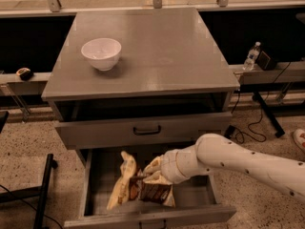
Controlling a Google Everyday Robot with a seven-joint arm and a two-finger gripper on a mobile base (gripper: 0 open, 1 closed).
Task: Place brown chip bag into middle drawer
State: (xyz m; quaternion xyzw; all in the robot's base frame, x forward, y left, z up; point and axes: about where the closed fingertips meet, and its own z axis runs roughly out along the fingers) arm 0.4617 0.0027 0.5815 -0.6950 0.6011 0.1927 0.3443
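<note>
At bottom centre, gripper (151, 170) letting go of bag (142, 191), low inside open drawer (190, 214). Likely light, crinkly, slippery, crushable; best pinched by a sealed end.

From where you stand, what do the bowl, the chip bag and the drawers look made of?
The white bowl: glazed ceramic or plastic, going by its smooth sheen. The brown chip bag: thin foil-like film, crumpled into sharp creases; the arm's jaws are at its top, inside the middle drawer. That and the upper drawer: probably painted metal, with a flat matte grey finish.
</note>
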